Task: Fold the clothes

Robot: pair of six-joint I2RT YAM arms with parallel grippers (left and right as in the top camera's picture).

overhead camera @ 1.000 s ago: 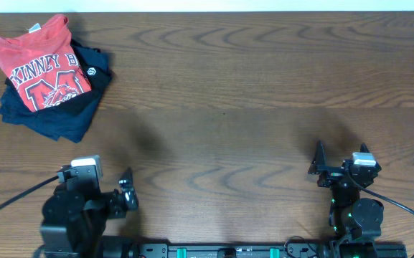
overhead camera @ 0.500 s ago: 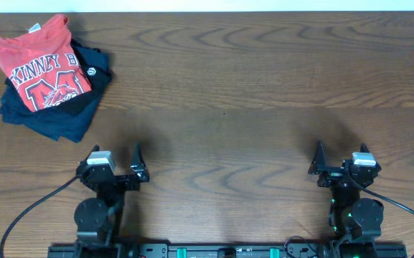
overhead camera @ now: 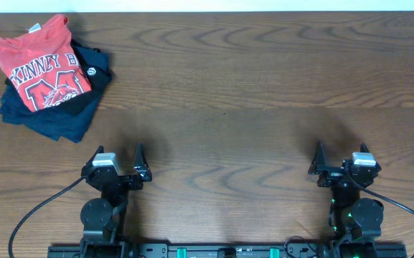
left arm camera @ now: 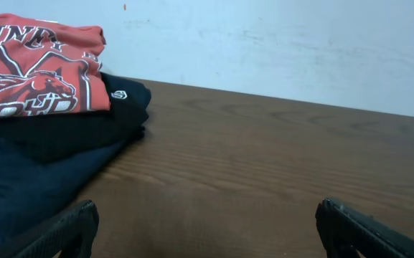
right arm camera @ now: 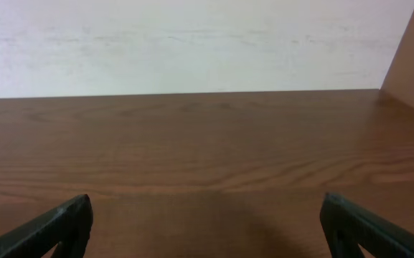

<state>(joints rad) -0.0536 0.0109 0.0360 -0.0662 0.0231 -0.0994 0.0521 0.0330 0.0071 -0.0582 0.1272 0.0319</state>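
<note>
Two empty grippers stand open: left gripper (overhead camera: 115,159), right gripper (overhead camera: 341,154). At the far-left corner of the table (overhead camera: 264,72), the red T-shirt (overhead camera: 41,61) tops dark garments (overhead camera: 56,118); a clumsy grab risks unfolding the stack.

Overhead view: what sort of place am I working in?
Probably a robotics lab bench, not a home: bare wooden table, plain pale wall, cabled left arm and right arm mounted at its edge, only a pile of shirts.

Red printed shirt (overhead camera: 38,64), navy garment (overhead camera: 49,122), brown wood-grain table (overhead camera: 264,72)
</note>
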